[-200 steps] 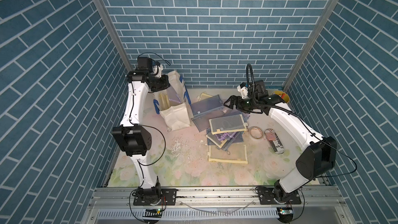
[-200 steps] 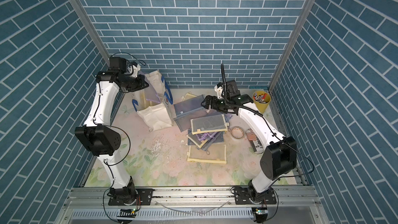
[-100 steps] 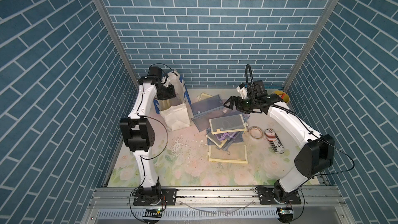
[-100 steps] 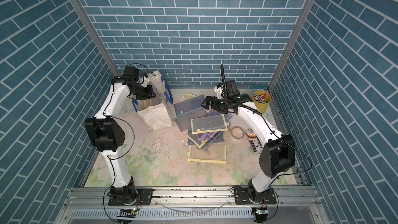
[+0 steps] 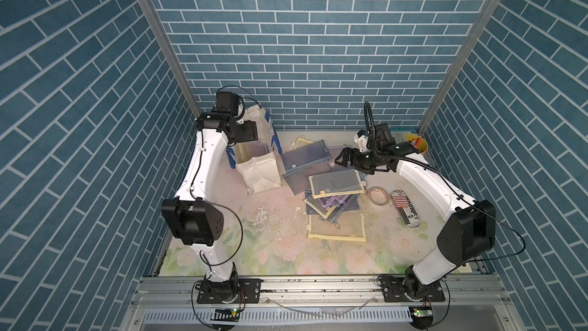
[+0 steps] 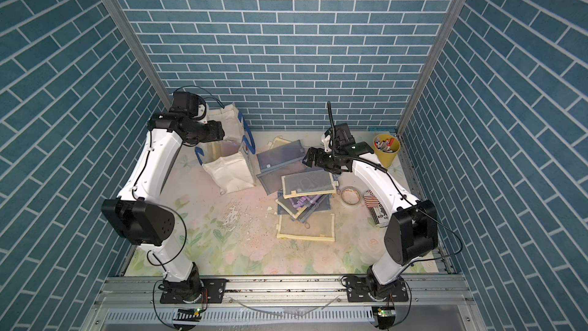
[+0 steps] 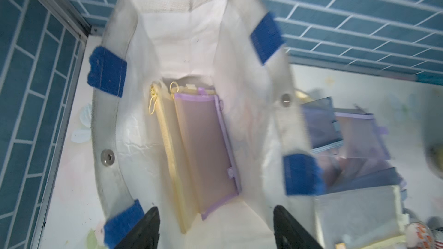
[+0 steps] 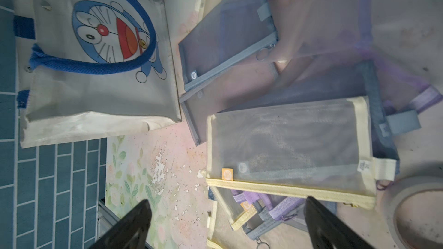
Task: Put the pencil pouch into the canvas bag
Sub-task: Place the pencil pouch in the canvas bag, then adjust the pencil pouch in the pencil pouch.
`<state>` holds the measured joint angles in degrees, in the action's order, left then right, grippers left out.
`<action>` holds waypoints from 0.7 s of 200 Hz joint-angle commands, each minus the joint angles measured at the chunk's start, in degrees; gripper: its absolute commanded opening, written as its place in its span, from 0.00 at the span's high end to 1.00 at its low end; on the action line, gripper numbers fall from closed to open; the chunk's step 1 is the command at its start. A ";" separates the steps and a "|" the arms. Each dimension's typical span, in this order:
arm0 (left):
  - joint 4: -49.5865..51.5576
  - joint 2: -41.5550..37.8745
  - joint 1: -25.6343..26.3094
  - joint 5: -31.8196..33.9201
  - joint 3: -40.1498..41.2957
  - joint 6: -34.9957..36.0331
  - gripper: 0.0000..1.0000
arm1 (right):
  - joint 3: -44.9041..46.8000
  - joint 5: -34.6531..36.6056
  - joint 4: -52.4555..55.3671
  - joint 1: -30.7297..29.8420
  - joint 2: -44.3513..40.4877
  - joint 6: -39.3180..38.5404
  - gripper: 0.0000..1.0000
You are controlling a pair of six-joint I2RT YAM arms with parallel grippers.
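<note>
The left gripper (image 7: 214, 214) is hanging with jaws open and empty over the canvas bag (image 7: 112, 125), a purple pencil pouch (image 7: 203, 144) lying inside. The right gripper (image 8: 227, 202), jaws also spread empty, is hovering nearest the yellow-edged pouch (image 8: 287, 144), its length spanning the gap.

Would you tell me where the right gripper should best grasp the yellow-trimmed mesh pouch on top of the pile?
Take the yellow-trimmed mesh pouch by the thick yellow band on its robot-side edge, coming from above: it lies flat on other pouches, so that exposed edge probably gives the right gripper most to pinch.
</note>
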<state>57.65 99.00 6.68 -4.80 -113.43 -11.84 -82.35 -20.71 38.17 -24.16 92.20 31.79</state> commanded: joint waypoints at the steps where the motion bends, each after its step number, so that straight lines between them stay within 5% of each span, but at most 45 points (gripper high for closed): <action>1: -0.20 -4.71 7.17 2.08 2.12 0.27 0.22 | 4.35 0.62 0.96 1.59 -1.98 3.74 0.01; 67: -8.00 1.93 29.28 -10.12 6.17 -5.80 0.16 | 20.59 -8.79 -9.78 2.34 -2.87 8.29 0.02; 102: -19.62 7.41 28.53 -19.76 13.33 -13.49 0.13 | 23.12 -8.38 -17.12 2.35 -0.53 8.44 0.02; 140: -20.32 18.30 27.76 -22.01 8.26 -14.09 0.13 | 24.83 -8.85 -21.19 2.87 2.91 8.73 0.02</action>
<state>40.32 113.21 35.18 -23.51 -101.56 -23.94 -59.92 -28.36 21.71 -21.67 92.73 38.85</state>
